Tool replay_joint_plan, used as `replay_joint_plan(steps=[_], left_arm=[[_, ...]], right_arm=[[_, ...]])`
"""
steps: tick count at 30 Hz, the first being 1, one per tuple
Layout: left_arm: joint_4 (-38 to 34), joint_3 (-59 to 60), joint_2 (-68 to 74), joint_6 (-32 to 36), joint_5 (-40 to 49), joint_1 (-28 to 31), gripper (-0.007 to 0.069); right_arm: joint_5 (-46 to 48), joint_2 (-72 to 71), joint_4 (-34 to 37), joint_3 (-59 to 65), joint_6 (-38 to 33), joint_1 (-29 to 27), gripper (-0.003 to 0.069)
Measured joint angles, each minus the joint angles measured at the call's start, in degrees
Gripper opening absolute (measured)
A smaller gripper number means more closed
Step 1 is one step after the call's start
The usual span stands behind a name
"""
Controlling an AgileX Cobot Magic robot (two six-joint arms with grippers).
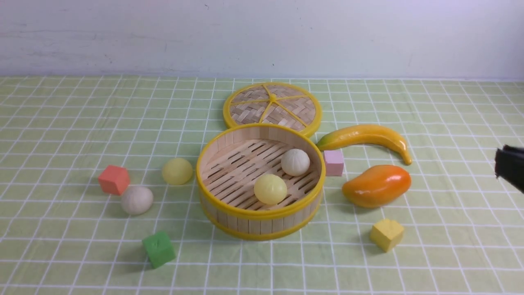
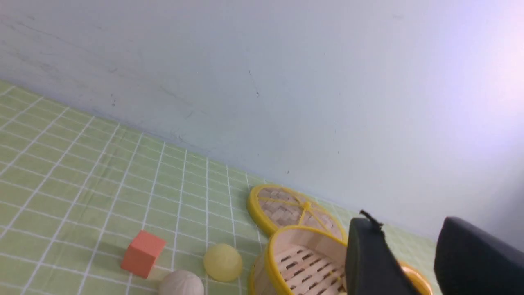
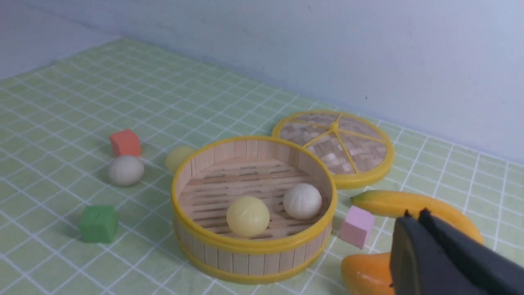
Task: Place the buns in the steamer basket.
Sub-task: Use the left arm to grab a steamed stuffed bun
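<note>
The steamer basket (image 1: 229,205) stands mid-table and holds a pale yellow bun (image 1: 270,189) and an off-white pleated bun (image 1: 295,162). Another yellow bun (image 1: 177,171) and another off-white bun (image 1: 136,200) lie on the cloth to its left. My right gripper (image 1: 500,162) is shut and empty at the right edge, above the table beyond the mango; in its wrist view (image 3: 413,214) the jaws touch. My left gripper (image 2: 405,225) is open and empty, out of the front view; its wrist view shows the basket (image 2: 266,262) and both loose buns (image 2: 222,262) (image 2: 181,283) below.
The flat woven lid (image 1: 272,106) lies behind the basket. A banana (image 1: 368,137), an orange mango (image 1: 376,185) and a pink cube (image 1: 334,162) are right of the basket. A yellow cube (image 1: 386,234), a green cube (image 1: 159,248) and a red cube (image 1: 114,179) lie around.
</note>
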Motion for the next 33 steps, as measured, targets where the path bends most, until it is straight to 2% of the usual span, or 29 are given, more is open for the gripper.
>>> replay_joint_plan(steps=[4, 10, 21, 29, 33], left_arm=[[1.6, -12.4, 12.6, 2.1, 7.2, -0.2, 0.0238], [2.2, -22.4, 25.9, 2.8, 10.1, -3.6, 0.0238], [1.8, -23.4, 35.1, 3.1, 3.9, -4.1, 0.0238], [1.8, -23.4, 35.1, 3.1, 9.7, -4.1, 0.0238], [1.7, -23.4, 35.0, 3.1, 11.2, -4.1, 0.0238]], right_arm=[[-7.4, -6.0, 0.0, 7.1, 0.0, 0.0, -0.0017], [-10.2, -9.5, 0.0, 10.9, 0.0, 0.0, -0.0015], [-9.5, -9.5, 0.0, 11.9, 0.0, 0.0, -0.0006], [-8.0, -9.9, 0.0, 12.8, 0.0, -0.3, 0.0000], [-7.4, -13.7, 0.0, 15.7, 0.0, -4.0, 0.0001]])
